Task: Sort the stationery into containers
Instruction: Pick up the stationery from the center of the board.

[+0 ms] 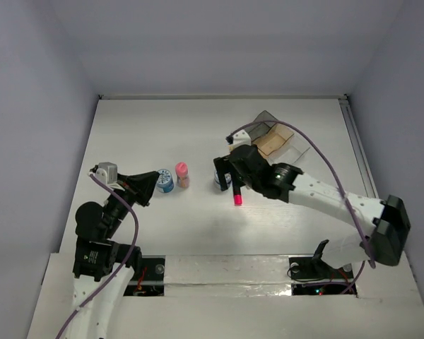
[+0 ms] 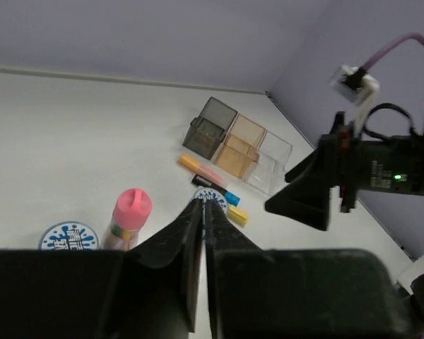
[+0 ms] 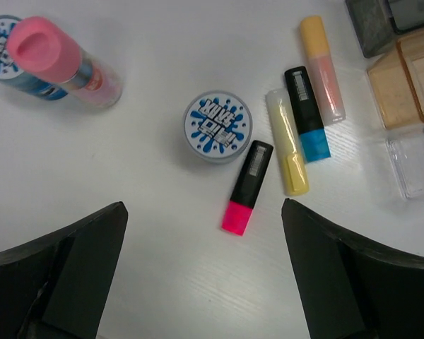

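Note:
My right gripper point(image 3: 203, 206) hangs open above the table, and a pink-black marker point(image 3: 247, 187) lies well below its fingertips, untouched. Beside that marker sit a round blue-and-white pot point(image 3: 217, 127), a yellow marker point(image 3: 287, 152), a black-blue marker point(image 3: 307, 113) and an orange marker point(image 3: 321, 67). A pink-topped stick point(image 1: 182, 174) and a second pot point(image 1: 165, 181) stand further left. My left gripper point(image 1: 145, 187) is shut on nothing, just left of that second pot. The three joined containers point(image 1: 272, 138) are grey point(image 2: 210, 127), amber point(image 2: 239, 145) and clear point(image 2: 268, 162).
White walls close the table at the back and both sides. The right arm point(image 1: 318, 191) reaches in across the table from the right, with a purple cable point(image 1: 325, 159) looping above it. The containers sit at the back right, close to the markers.

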{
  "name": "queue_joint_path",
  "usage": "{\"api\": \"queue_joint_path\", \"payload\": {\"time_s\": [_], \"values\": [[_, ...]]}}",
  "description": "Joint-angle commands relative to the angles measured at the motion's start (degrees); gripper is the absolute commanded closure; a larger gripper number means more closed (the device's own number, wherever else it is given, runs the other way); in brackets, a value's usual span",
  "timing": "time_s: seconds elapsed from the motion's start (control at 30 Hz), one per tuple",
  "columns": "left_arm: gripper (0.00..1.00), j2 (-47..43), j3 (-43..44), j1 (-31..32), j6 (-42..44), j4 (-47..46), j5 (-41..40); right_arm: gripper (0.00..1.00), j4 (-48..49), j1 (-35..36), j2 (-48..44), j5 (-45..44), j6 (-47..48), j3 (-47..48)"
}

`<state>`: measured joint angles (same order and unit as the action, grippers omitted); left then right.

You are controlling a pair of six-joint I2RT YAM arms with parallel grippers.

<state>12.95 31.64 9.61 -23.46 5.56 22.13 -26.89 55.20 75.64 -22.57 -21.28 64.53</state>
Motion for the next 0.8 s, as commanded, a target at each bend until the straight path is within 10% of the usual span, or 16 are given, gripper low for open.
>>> {"api": "queue_joint_path", "payload": {"time_s": [0.0,0.2,0.77], "values": [[0.94,0.14,1.41,-0.38,0.08,-1.7,-1.13,0.03,-3.07,-0.53,7.84,-5.12,2.47,7.16],[0.65,1.11,1.23,-0.38,-0.09,-1.96,-0.33,0.02,-4.74,-4.04,21.82,-1.87,3.7,14.29],[0.62,2.17,0.97,-0.38,-0.09,-2.75,1.86,0.11,-1.14,-10.37,31.85,8.24,5.02,19.14]]}}
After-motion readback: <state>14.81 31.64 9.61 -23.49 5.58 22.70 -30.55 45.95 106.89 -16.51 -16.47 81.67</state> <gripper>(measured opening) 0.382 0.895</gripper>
